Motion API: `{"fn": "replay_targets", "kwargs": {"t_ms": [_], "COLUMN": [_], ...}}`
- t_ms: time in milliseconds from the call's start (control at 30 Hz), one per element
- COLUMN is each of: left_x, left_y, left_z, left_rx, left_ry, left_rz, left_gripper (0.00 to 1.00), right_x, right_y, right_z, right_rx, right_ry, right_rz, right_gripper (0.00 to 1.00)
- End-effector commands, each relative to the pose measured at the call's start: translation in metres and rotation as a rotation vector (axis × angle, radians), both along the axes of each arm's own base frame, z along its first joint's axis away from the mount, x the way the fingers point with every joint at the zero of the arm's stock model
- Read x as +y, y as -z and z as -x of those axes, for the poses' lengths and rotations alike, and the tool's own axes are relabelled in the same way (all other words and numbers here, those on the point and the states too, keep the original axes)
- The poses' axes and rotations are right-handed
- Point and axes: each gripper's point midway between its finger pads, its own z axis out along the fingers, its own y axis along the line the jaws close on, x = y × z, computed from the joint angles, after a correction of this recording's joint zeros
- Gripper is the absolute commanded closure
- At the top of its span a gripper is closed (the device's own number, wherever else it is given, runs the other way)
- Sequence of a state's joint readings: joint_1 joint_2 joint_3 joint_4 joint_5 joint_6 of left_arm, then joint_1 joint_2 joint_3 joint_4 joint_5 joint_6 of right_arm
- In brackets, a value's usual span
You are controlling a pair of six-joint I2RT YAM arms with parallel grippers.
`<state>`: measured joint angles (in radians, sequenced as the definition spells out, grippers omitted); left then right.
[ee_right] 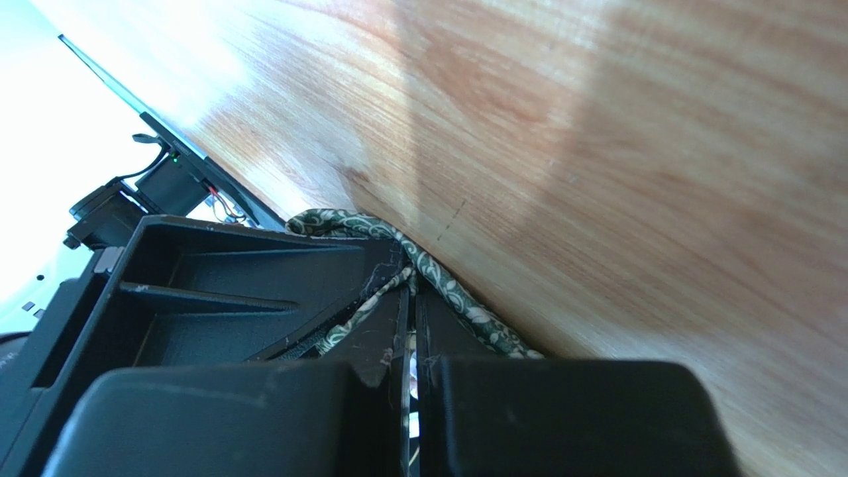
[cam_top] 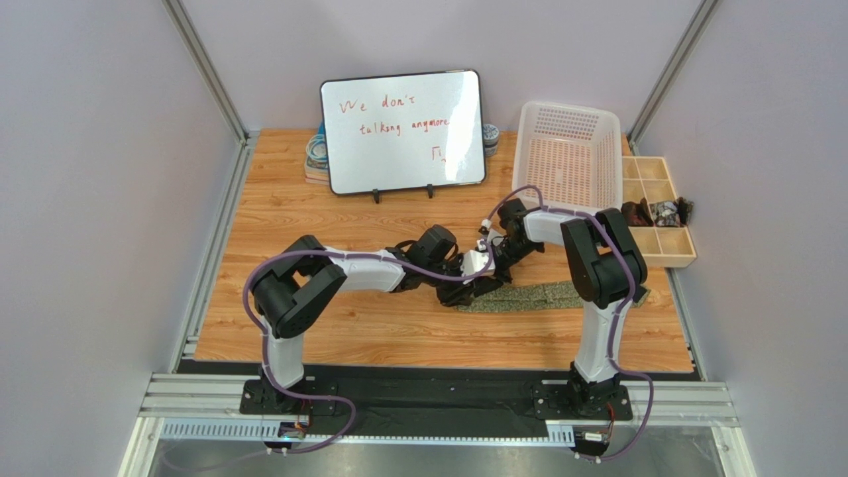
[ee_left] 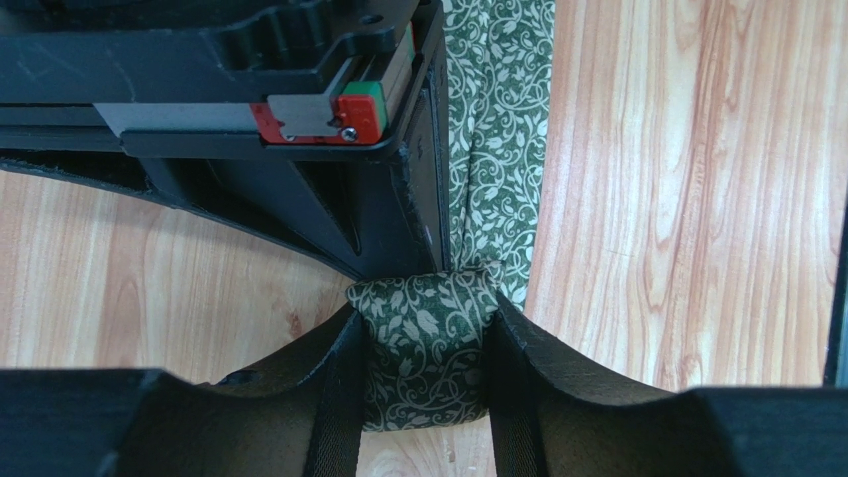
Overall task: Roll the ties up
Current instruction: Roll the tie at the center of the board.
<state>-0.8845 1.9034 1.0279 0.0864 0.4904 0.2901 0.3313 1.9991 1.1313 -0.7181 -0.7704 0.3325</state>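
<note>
A dark green tie with a pale leaf pattern (cam_top: 542, 295) lies flat on the wooden table, running right from where the two grippers meet. My left gripper (cam_top: 466, 281) is closing on the tie's folded or rolled end (ee_left: 426, 343), held between both fingers. The flat tie (ee_left: 503, 129) runs away from the roll. My right gripper (cam_top: 490, 260) is pressed tip to tip against the left one. Its jaws are closed on the edge of the tie (ee_right: 438, 278) right at the tabletop.
A whiteboard (cam_top: 403, 130) stands at the back. A white basket (cam_top: 567, 149) sits at the back right. A wooden compartment tray (cam_top: 659, 211) with dark items is at the right edge. Rolled ties (cam_top: 317, 154) lie behind the whiteboard's left side.
</note>
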Motion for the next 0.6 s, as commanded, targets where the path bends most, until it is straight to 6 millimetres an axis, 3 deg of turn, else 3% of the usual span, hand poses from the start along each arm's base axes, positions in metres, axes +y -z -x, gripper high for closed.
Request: {"fn": "replay_targets", "kwargs": {"t_ms": [0, 100, 200, 333, 567], "left_x": [0.012, 0.026, 0.040, 0.052, 0.056], "left_y": [0.061, 0.073, 0.083, 0.089, 0.097], "left_z": [0.013, 0.016, 0.021, 0.027, 0.026], "left_rx": [-0.095, -0.092, -0.091, -0.093, -0.081], "left_ry": [0.047, 0.049, 0.062, 0.083, 0.080], "left_rz": [-0.172, -0.237, -0.290, -0.329, -0.369], "left_gripper": [0.52, 0.55, 0.58, 0.59, 0.62], "right_x": [0.000, -0.005, -0.012, -0.023, -0.040], "right_y": [0.041, 0.032, 0.018, -0.005, -0.037], "right_z": [0.008, 0.005, -0.005, -0.008, -0.009], "right_rx": [-0.071, -0.091, -0.111, -0.092, -0.129], "right_ry": [-0.088, -0.115, -0.137, -0.139, -0.145], "right_rz": [0.094, 0.096, 0.101, 0.084, 0.083], "right_gripper": [1.00, 0.98, 0.86, 0.79, 0.69]}}
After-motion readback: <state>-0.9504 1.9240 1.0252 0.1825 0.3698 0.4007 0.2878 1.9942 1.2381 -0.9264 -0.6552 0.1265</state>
